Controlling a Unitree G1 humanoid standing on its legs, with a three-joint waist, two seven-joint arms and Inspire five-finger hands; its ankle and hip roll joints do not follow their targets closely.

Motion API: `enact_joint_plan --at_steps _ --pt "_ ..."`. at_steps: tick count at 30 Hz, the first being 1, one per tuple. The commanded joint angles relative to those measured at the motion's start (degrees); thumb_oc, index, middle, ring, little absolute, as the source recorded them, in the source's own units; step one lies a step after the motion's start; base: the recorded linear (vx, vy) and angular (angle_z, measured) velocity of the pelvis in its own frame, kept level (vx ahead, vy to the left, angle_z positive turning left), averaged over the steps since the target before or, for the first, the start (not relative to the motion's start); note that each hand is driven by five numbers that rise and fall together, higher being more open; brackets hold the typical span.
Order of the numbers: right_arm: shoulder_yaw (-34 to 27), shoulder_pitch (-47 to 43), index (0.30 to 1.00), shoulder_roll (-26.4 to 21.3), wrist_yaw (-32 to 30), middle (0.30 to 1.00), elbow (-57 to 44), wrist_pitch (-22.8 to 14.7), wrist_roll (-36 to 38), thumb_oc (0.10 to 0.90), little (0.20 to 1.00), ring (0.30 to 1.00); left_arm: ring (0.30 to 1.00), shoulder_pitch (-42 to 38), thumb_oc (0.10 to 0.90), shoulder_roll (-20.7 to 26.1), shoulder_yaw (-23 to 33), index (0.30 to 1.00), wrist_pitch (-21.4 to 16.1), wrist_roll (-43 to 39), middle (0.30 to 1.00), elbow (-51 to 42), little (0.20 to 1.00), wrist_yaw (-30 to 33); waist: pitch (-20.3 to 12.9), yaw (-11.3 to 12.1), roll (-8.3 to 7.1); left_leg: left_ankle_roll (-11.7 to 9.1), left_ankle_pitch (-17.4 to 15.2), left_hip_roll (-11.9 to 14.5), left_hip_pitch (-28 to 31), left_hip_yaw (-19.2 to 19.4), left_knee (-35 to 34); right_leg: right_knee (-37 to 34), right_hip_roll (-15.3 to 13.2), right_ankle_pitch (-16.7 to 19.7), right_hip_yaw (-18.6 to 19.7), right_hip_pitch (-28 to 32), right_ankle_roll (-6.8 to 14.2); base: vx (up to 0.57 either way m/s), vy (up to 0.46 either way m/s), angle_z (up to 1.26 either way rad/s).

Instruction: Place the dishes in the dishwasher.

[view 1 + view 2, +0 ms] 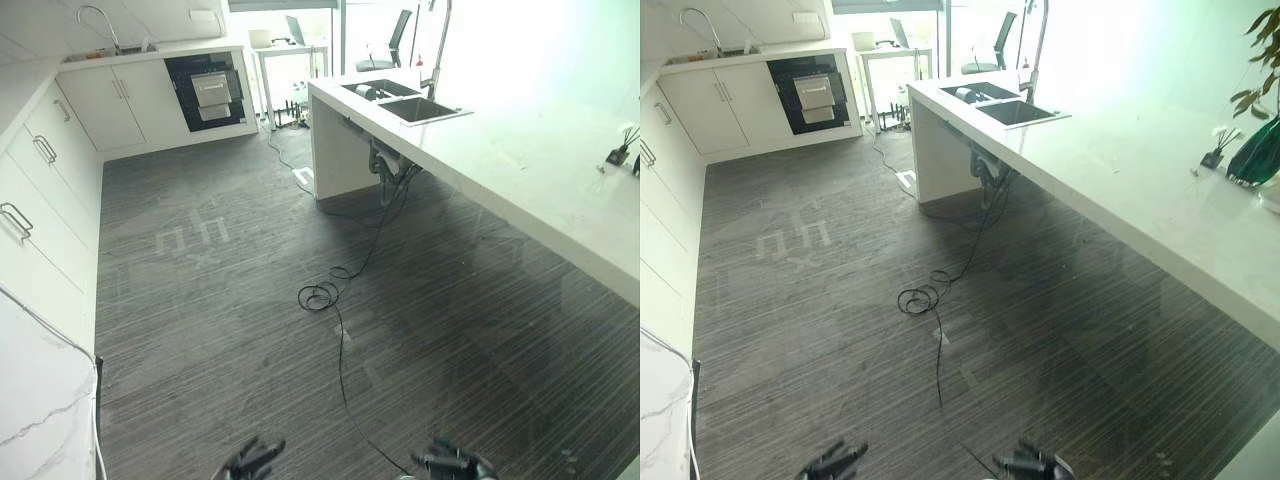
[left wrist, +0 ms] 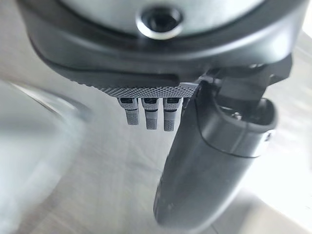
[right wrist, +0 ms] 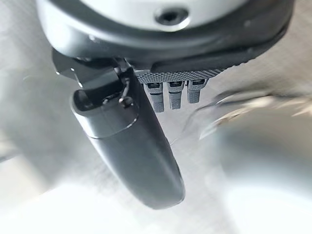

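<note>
The dishwasher [image 1: 208, 91] is a black-fronted unit set in the white cabinets at the far end of the room. Its grey inner part sticks out a little. A double sink [image 1: 407, 101] with a tall tap sits at the far end of the white island counter [image 1: 520, 165] on the right. Something pale and rounded [image 1: 367, 92] lies in the sink's far basin. My left hand [image 1: 250, 460] and right hand [image 1: 455, 463] hang low over the dark floor. Both are open and hold nothing. In the wrist views, the left hand [image 2: 204, 161] and right hand [image 3: 131, 146] show straight fingers above the floor.
White cabinets [image 1: 40, 190] line the left wall. A back counter carries a second sink and tap [image 1: 100, 35]. A pale patch shows on the floor by the island's base. A small holder [image 1: 620, 152] and a plant [image 1: 1262, 120] stand on the island.
</note>
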Motion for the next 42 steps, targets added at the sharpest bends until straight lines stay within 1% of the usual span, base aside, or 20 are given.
enact_joint_plan --at_steps 1,4,11,13,14,15,17,18,19,21,22,25,26,31,33,34,35,38,40,42 --pt "-0.28 -4.95 0.9 -2.0 0.2 0.9 -1.94 -4.22 2.93 0.8 0.9 0.9 0.9 -4.77 0.8 1.09 1.4 0.9 -7.17 -3.4 0.9 -2.81 0.9 -0.96 1.79 0.16 0.54 -5.56 -9.71 4.09 2.51 1.66 1.97 -5.26 0.03 -3.05 -1.25 3.86 5.83 -0.02 -0.034 0.03" --pt "0.06 -3.45 0.9 -2.37 -1.17 0.9 -12.44 -5.56 0.45 0.8 0.9 0.9 0.9 -3.53 0.8 1.84 2.33 0.9 -10.5 -3.61 0.9 -10.76 0.9 0.88 2.19 -0.03 0.46 -5.75 -9.38 4.22 2.68 1.39 1.97 -5.26 0.36 -3.16 -1.21 4.03 5.51 -0.01 -0.078 0.03" --pt "-0.91 -1.56 0.9 -2.12 -0.62 0.9 -21.48 -6.59 -2.19 0.8 0.9 0.9 0.9 -1.14 0.8 2.47 4.07 0.9 -14.03 -3.44 0.9 -18.95 0.9 1.77 2.67 -0.26 0.27 -6.11 -9.0 4.48 3.38 0.76 1.97 -5.26 1.38 -3.61 -0.72 4.36 4.7 0.04 -0.097 0.05" --pt "-1.35 -0.18 0.9 -3.42 -0.26 0.9 -27.0 -7.7 -3.75 0.8 0.9 0.9 0.9 0.51 0.8 1.95 5.1 0.9 -15.8 -3.89 0.9 -22.87 0.9 0.42 5.04 1.27 -2.11 -7.17 0.28 2.15 4.54 1.75 1.97 -5.26 -0.24 -3.38 0.2 4.74 2.87 0.13 -0.286 0.0" --pt "-1.56 0.56 0.9 -4.44 -0.29 0.9 -28.89 -9.17 -3.13 0.8 0.9 0.9 0.9 0.92 0.8 2.49 5.35 0.9 -15.89 -4.42 0.9 -24.75 0.9 -1.11 7.96 1.81 -3.39 -8.56 6.3 3.41 -1.82 1.82 13.55 -5.26 -0.61 -2.99 0.26 5.58 1.16 0.02 -0.217 0.07" --pt "-1.69 0.69 0.9 -4.54 -0.14 0.9 -29.0 -9.51 -2.97 0.8 0.9 0.9 0.9 1.04 0.8 2.57 5.43 0.9 -15.88 -4.44 0.9 -25.05 0.9 -1.42 8.49 1.79 -3.19 -8.63 6.06 3.76 -3.29 1.3 16.41 -5.26 -0.31 -3.05 0.05 5.89 0.93 0.05 -0.175 0.36" --pt "-2.2 1.14 0.9 -4.51 0.02 0.9 -29.8 -10.74 -3.09 0.8 0.9 0.9 0.9 1.65 0.8 2.62 5.46 0.9 -16.09 -4.92 0.9 -26.45 0.9 -2.39 10.18 1.73 -2.87 -8.12 7.07 5.37 -4.25 4.22 10.22 -5.26 0.54 -3.07 0.43 6.65 1.2 0.2 0.046 0.54" --pt "-2.15 1.41 0.9 -4.57 0.07 0.9 -30.58 -10.83 -3.44 0.8 0.9 0.9 0.9 2.77 0.8 2.6 4.96 0.9 -16.58 -5.42 0.9 -27.6 0.9 -2.57 10.97 1.72 -2.08 -8.6 8.63 6.8 -2.61 5.78 1.97 -5.26 1.27 -3.54 0.97 7.79 1.93 0.42 0.309 0.18" --pt "-2.59 2.68 0.9 -4.88 0.89 0.9 -32.23 -11.12 -3.79 0.8 0.9 0.9 0.9 4.53 0.8 2.61 4.69 0.9 -17.03 -5.75 0.9 -29.59 0.9 -2.95 11.18 1.26 0.54 -10.4 8.51 11.67 -6.16 4.55 1.97 -5.26 3.93 -4.53 1.26 8.73 2.44 0.35 0.28 -0.12" --pt "-2.59 2.71 0.9 -4.89 0.89 0.9 -32.25 -11.1 -3.79 0.8 0.9 0.9 0.9 4.56 0.8 2.59 4.68 0.9 -17.02 -5.74 0.9 -29.61 0.9 -2.95 11.15 1.23 0.56 -10.42 8.52 11.68 -6.18 4.51 1.97 -5.26 3.95 -4.52 1.22 8.73 2.43 0.24 0.202 -0.13" --pt "-4.02 4.93 0.9 -5.98 3.08 0.9 -34.45 -11.49 -3.3 0.8 0.9 0.9 0.9 6.32 0.8 2.25 5.4 0.9 -17.1 -6.21 0.9 -31.7 0.9 -3.81 11.21 1.14 1.94 -11.74 9.92 14.5 -9.48 3.01 1.97 -5.26 5.26 -6.35 2.51 10.4 2.33 0.27 0.221 -0.02" --pt "-4.0 5.65 0.9 -6.72 3.8 0.9 -35.23 -12.23 -3.01 0.8 0.9 0.9 0.9 6.62 0.8 2.22 5.55 0.9 -17.32 -5.63 0.9 -32.6 0.9 -3.5 10.51 1.16 2.19 -11.17 7.27 14.84 -9.83 3.88 1.97 -5.26 3.74 -7.34 2.36 12.13 3.2 0.4 0.393 0.17" --pt "-4.26 6.09 0.9 -6.71 4.36 0.9 -36.52 -11.67 -1.81 0.8 0.9 0.9 0.9 6.52 0.8 2.69 5.79 0.9 -17.06 -4.82 0.9 -33.7 0.9 -3.1 9.62 1.38 1.81 -9.87 3.58 13.72 -8.8 4.87 1.97 -5.26 1.99 -7.9 2.07 13.62 4.56 0.33 0.35 -0.33" --pt "-3.09 5.15 0.9 -4.48 2.05 0.9 -38.99 -10.71 -1.21 0.8 0.9 0.9 0.9 4.61 0.8 4.99 5.97 0.9 -13.69 -2.05 0.9 -35.67 0.9 -4.1 6.48 2.39 0.4 -6.55 -0.85 10.42 -7.81 5.52 1.97 -5.26 -2.81 -7.8 0.5 16.0 8.51 0.23 0.275 -0.23" --pt "-2.94 3.91 0.9 -3.05 -0.07 0.9 -39.98 -9.89 0.58 0.8 0.9 0.9 0.9 3.13 0.8 5.67 5.75 0.9 -12.15 -0.99 0.9 -35.86 0.9 -5.36 5.71 2.02 0.3 -4.74 -1.91 8.18 -7.08 3.41 1.97 -5.26 -4.44 -0.74 -0.97 17.11 10.39 0.23 0.249 0.06" --pt "-2.94 3.91 0.9 -3.05 -0.07 0.9 -39.98 -9.89 0.58 0.8 0.9 0.9 0.9 3.13 0.8 5.67 5.75 0.9 -12.15 -0.99 0.9 -35.86 0.9 -5.36 5.72 2.01 0.3 -4.74 -1.91 8.18 -7.07 3.4 1.97 -5.26 -4.45 -0.74 -0.98 17.12 10.39 0.31 0.382 0.34" --pt "-2.64 4.08 0.9 -1.59 -0.95 0.9 -41.33 -10.17 0.42 0.8 0.9 0.9 0.9 2.08 0.8 6.04 5.18 0.9 -11.33 0.87 0.9 -36.96 0.9 -6.41 6.2 0.77 1.34 -2.27 -4.16 5.79 -4.63 0.52 1.97 6.84 -5.76 9.58 -0.39 10.91 11.22 0.22 0.314 0.34" --pt "-1.48 4.09 0.9 -1.71 -1.63 0.9 -41.37 -11.31 0.85 0.8 0.9 0.9 0.9 1.33 0.8 6.85 3.75 0.9 -11.69 2.26 0.9 -38.67 0.9 -5.34 6.87 -0.29 1.36 -2.03 -4.98 4.76 -3.04 0.4 1.97 11.94 -1.26 7.63 -0.7 3.07 9.63 0.19 0.162 0.22" --pt "-2.1 4.26 0.9 -2.45 -1.98 0.9 -42.05 -11.48 2.1 0.8 0.9 0.9 0.9 0.18 0.8 7.27 2.91 0.9 -10.99 2.14 0.9 -40.1 0.9 -5.12 7.27 -1.37 0.99 -2.62 -4.35 3.58 -2.79 -0.61 1.97 4.0 3.72 6.36 -2.11 2.28 7.87 0.2 -0.054 0.45" --pt "-3.9 5.28 0.9 -2.93 -0.03 0.9 -42.6 -11.79 2.77 0.8 0.9 0.9 0.9 -0.42 0.8 7.59 3.19 0.9 -10.97 3.08 0.9 -40.82 0.9 -5.76 8.05 -2.33 0.17 -3.2 -4.57 2.78 -1.62 -0.45 1.97 -5.26 3.25 6.64 -3.15 1.03 7.28 0.3 -0.14 0.75"
